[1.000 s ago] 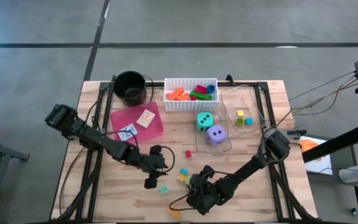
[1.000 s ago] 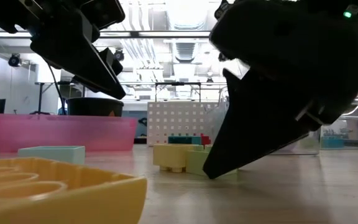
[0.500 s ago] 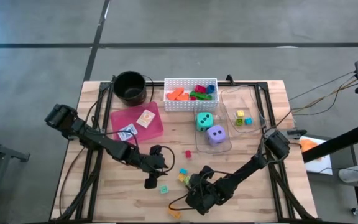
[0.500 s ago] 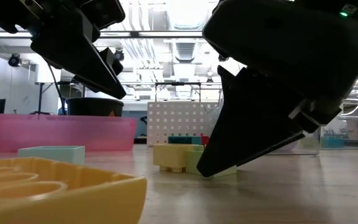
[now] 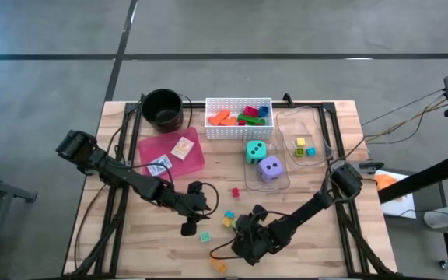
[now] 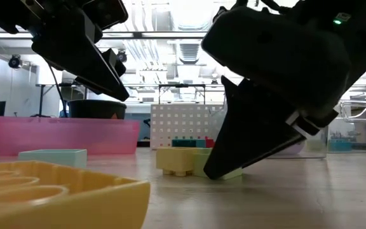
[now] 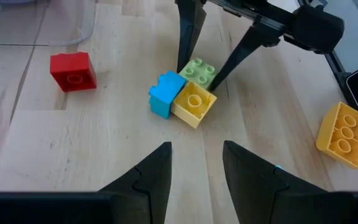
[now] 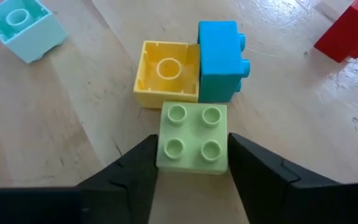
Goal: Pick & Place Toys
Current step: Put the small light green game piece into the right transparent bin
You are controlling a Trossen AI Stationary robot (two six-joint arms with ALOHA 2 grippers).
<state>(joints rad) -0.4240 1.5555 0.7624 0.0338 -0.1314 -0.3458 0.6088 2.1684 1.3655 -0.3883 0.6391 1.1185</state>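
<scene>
We see the right hand (image 8: pixel 191 163) down at the counter (image 5: pixel 325 241), its fingers (image 8: pixel 132 171) straddling the light green block (image 8: pixel 191 138), which touches the yellow block (image 8: pixel 166 74) and blue block (image 8: pixel 219 53). The left hand (image 7: pixel 194 171) hovers nearby, partly open and empty.

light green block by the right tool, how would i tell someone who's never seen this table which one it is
Start at the wooden table and find its near middle, where the right tool points down at a tight cluster of three small blocks. The light green block sits between that tool's fingers, studs up. Beside it, the yellow block lies hollow side up and the blue block lies on its side.
</scene>
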